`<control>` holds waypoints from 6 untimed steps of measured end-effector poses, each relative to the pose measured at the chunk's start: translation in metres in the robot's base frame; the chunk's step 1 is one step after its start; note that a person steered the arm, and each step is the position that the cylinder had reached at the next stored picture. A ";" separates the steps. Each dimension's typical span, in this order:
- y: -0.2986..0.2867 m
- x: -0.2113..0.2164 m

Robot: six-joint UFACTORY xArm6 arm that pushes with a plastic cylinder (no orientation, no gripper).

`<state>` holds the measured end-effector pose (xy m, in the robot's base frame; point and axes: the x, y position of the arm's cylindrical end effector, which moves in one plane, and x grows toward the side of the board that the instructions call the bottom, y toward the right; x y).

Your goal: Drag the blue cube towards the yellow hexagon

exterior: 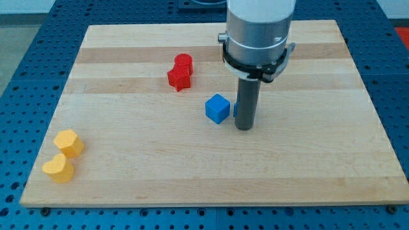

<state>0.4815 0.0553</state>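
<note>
**Tip set on the far side of the blue cube from the yellow target**

While the blue cube (217, 108) sits near the middle of the wooden surface (307, 172), my tip (245, 128) stands just beside it on the view's right, with a sliver of blue showing behind the rod, possibly another blue piece I cannot make out. Whether rod and cube touch is too close to call. This end effector is a plain dark rod, so it has nothing to spread, press together or pinch; it carries nothing and can only shove.

Two yellow blocks lie well apart from the cube, near the view's bottom-left corner: the yellow hexagon (69, 142) and, touching it lower down, a second yellow block (59, 168) whose shape is less clear. A red block (181, 71) rests toward the view's top, up and left of the cube.

What matters for the push is the line: the cube lies to the view's left of my tip, and the hexagon lies farther left and lower. I judge the tip roughly behind the cube, though slightly low for that diagonal; a straight push leftward would likely pass above the hexagon unless the tip shifts upward first.
</note>
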 end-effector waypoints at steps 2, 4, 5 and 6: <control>-0.001 -0.033; -0.032 -0.027; -0.045 -0.018; -0.063 -0.016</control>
<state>0.4656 -0.0080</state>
